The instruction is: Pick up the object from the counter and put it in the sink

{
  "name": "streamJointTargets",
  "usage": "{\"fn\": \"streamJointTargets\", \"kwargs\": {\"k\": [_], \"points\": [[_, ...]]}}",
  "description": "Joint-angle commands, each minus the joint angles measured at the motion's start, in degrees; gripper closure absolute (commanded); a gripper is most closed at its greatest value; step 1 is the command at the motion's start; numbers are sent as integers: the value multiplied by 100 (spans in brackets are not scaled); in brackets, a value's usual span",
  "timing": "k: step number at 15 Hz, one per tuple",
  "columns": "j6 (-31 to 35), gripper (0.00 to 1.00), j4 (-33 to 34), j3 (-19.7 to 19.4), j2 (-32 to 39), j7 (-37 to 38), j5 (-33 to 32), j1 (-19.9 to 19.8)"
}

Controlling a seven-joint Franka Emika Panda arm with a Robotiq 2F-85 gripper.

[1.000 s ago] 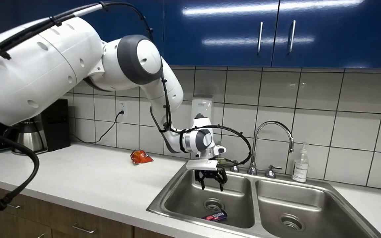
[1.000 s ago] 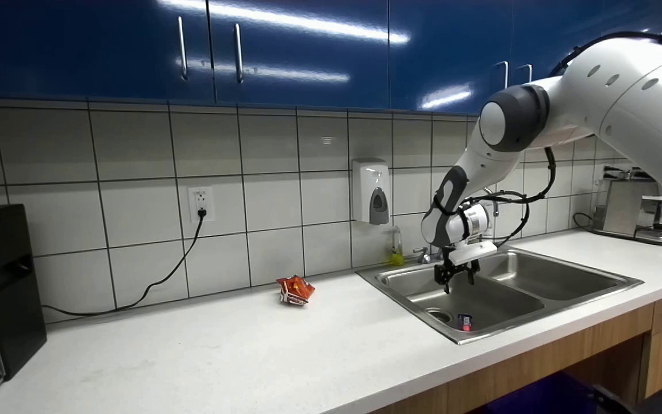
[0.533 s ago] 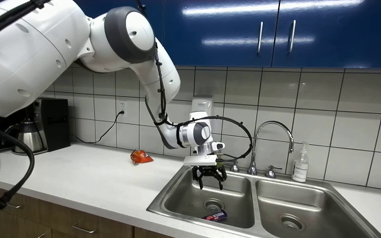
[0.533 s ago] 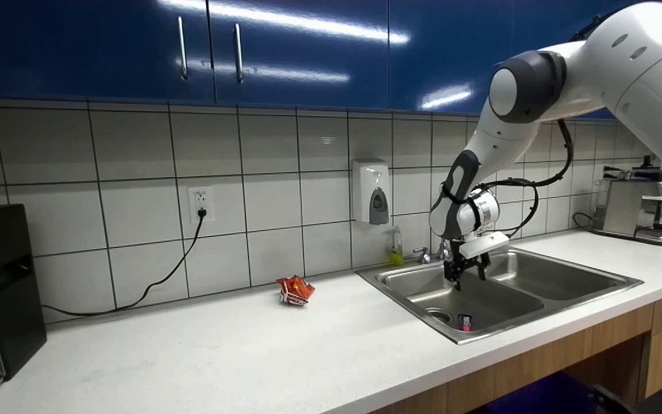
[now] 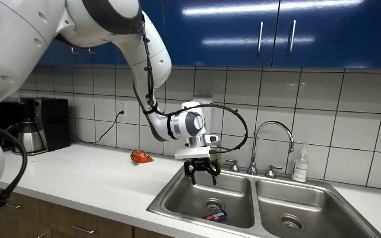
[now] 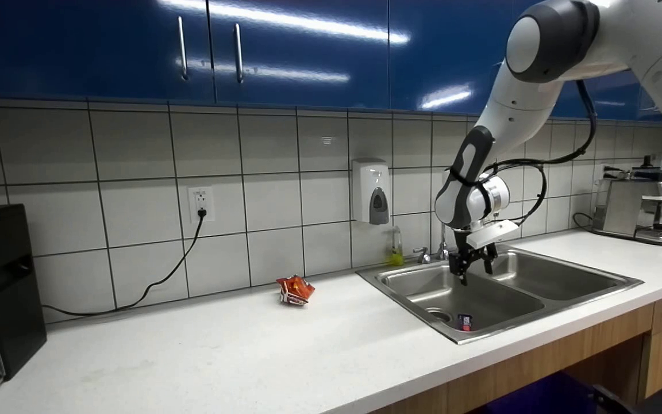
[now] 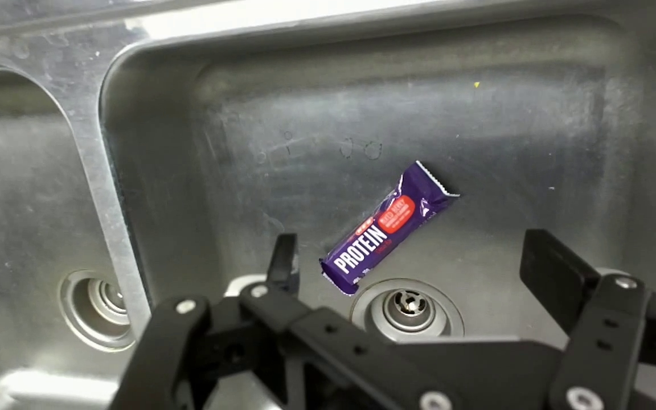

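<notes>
The object, a dark purple protein bar packet with a red patch [image 7: 388, 225], lies flat on the bottom of the sink's basin beside the drain. It shows in both exterior views [image 5: 217, 215] [image 6: 465, 322]. The stainless double-basin sink [image 5: 255, 205] is set into the off-white counter [image 5: 94, 180]. My gripper [image 5: 204, 183] hangs above that same basin, well above the packet, pointing down. It also shows in an exterior view [image 6: 476, 277]. In the wrist view my gripper [image 7: 413, 259] has its fingers wide apart with nothing between them; the packet lies far below.
A chrome tap [image 5: 252, 169] and a soap bottle [image 5: 300, 168] stand behind the sink. An orange-red crumpled wrapper [image 6: 296, 289] lies on the counter near the wall. A wall dispenser [image 6: 370, 192] hangs behind the sink. A black coffee machine [image 6: 9, 287] stands at the counter's end.
My gripper has risen a little above the basin and shifted slightly sideways, with the arm lifting. It stays open. The packet has not moved.
</notes>
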Motion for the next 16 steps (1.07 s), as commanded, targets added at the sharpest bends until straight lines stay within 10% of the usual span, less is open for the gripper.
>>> {"fn": "streamJointTargets", "kwargs": {"k": [1, 16], "points": [[-89, 0, -727, -105, -746, 307, -361, 213], [-17, 0, -2021, -16, -2033, 800, -1034, 134]]}}
